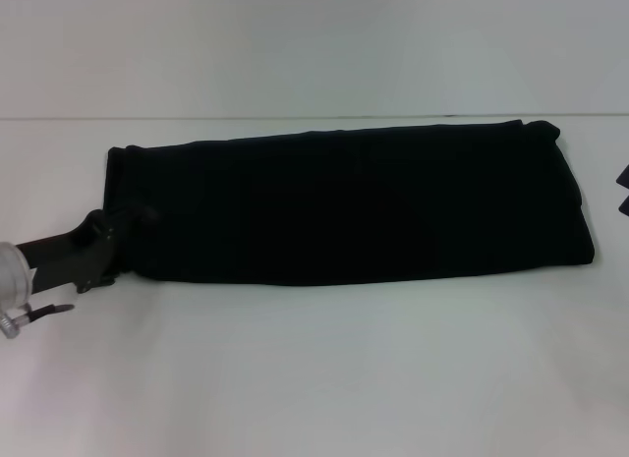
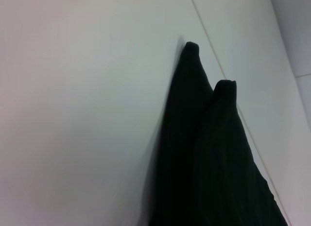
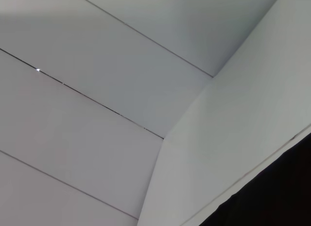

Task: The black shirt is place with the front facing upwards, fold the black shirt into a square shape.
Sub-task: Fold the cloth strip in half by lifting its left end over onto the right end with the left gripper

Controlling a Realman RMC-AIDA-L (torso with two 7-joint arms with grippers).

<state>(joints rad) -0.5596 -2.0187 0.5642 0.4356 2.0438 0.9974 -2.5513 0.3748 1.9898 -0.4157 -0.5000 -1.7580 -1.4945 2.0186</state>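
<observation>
The black shirt [image 1: 344, 203] lies on the white table [image 1: 314, 369], already folded into one long band. No letters and no neck label show (they may be tucked inside). The band runs across the table from the robot's left to its right, with the right end a little farther back. One short end points to the left and the other to the right.

The left gripper [image 1: 123, 231] is at the near corner of the left short end, right against the cloth. Black fingers on black cloth hide the jaws, so I cannot tell if it is gripping the shirt or has let go. In the left wrist view the shirt [image 2: 214, 158] shows at the lower right as a dark folded edge.

The right gripper [image 1: 623, 190] only peeks in at the right edge, just beside the shirt's right end. It is open.

I think the next step is to grip the left end and drag the shirt to the left. To do it well, get a firm pinch through all the layers at the corner. When folding the end over later, lift just enough to clear the cloth. Carry it straight along the band, and lay edge on edge so it comes out square.
</observation>
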